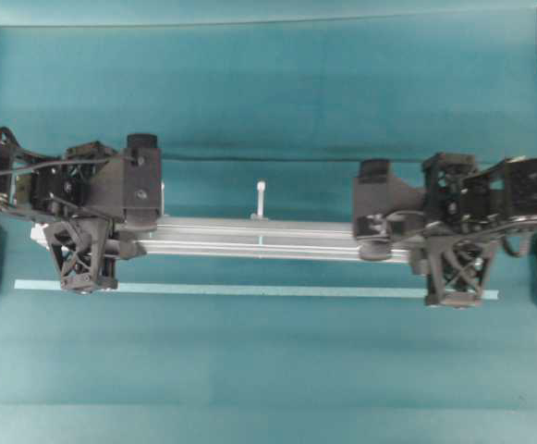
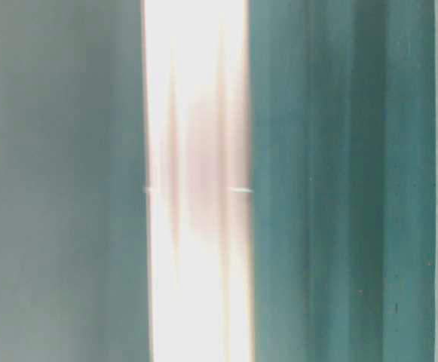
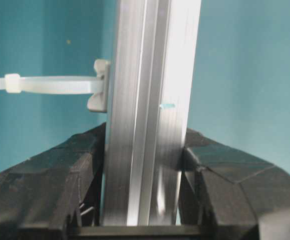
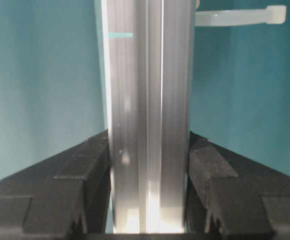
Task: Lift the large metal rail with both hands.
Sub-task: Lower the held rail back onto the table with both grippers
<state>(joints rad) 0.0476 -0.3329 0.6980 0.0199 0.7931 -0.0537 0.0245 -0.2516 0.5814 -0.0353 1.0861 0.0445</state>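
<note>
Teal desk (image 1: 268, 92) underneath, across its middle the large metal rail (image 1: 250, 237): silver, grooved lengthwise, one pale peg (image 1: 262, 198) upright at mid-length. Near its left end, pinched between left gripper (image 3: 144, 165) fingers (image 3: 60, 170). Near its right end, pinched by right gripper (image 4: 149, 170). Just beside, toward the near edge, thin pale strip (image 1: 250, 289).

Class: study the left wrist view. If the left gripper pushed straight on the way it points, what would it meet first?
Nothing new: the left gripper already clamps the large metal rail; beyond, probably only teal table.
</note>
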